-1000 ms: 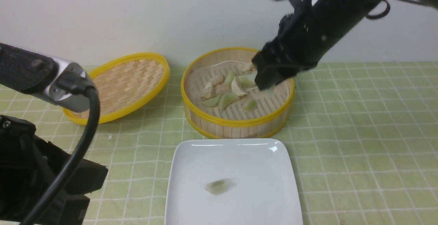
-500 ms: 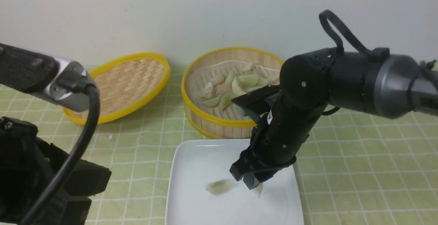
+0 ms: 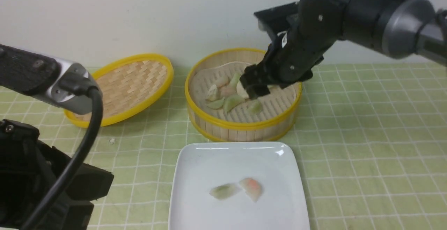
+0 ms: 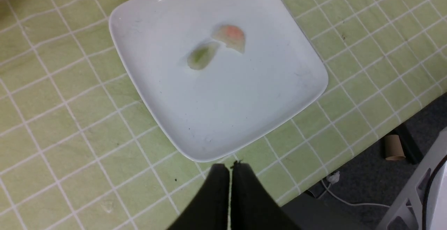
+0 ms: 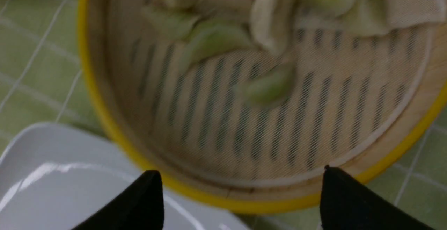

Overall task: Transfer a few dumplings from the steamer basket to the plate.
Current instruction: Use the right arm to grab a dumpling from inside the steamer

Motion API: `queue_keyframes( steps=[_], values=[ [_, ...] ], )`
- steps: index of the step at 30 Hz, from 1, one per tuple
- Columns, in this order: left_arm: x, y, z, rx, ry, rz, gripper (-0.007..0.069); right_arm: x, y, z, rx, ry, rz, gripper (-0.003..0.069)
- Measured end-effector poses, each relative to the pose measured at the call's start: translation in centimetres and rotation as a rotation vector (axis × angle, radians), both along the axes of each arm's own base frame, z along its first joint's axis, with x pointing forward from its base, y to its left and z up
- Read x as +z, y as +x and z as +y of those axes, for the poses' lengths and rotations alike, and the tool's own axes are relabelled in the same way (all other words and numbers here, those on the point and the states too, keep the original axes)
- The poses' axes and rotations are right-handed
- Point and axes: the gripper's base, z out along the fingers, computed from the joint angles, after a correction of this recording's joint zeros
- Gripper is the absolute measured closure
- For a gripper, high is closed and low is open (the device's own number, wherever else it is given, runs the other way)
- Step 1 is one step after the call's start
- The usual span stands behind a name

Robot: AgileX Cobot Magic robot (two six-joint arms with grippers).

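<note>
Round yellow-rimmed bamboo steamer basket [image 3: 241,132]. Glossy white square plate [image 3: 195,156]: just before basket. Right gripper [image 3: 256,91]: above basket, spread. Left gripper [image 4: 229,188]: well before basket, pressed together. Pale crescent dumplings [image 3: 231,101]: inside basket; green dumpling [image 3: 224,191], pink dumpling [image 3: 252,188] on plate.

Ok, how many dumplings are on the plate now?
2. A pale green dumpling lies near the middle of the plate; a pinkish-orange dumpling lies beside it, toward the robot's right. Nothing covers the plate.

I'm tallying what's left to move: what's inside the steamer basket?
In the steamer basket: green, cream and pinkish dumplings heaped on a pale liner, one green dumpling lying apart. The right pincer hangs over the heap and hides part, so no exact count.
</note>
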Motion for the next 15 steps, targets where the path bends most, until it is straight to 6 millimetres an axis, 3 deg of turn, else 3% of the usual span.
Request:
queue_keyframes(
  steps=[3,7,15],
  values=[
    [0.0,0.0,0.0,0.001,0.003,-0.002,0.0631,-2.2,3.3,-0.3,-0.039,-0.020,0.033,0.0114],
    [-0.1,0.0,0.1,0.001,0.018,0.002,0.0631,-4.9,5.5,0.7,-0.042,-0.024,0.058,0.0113],
    [-0.3,-0.2,0.4,0.011,0.049,0.031,0.0631,-10.6,7.4,2.4,-0.019,-0.001,0.144,0.0113]
  ],
)
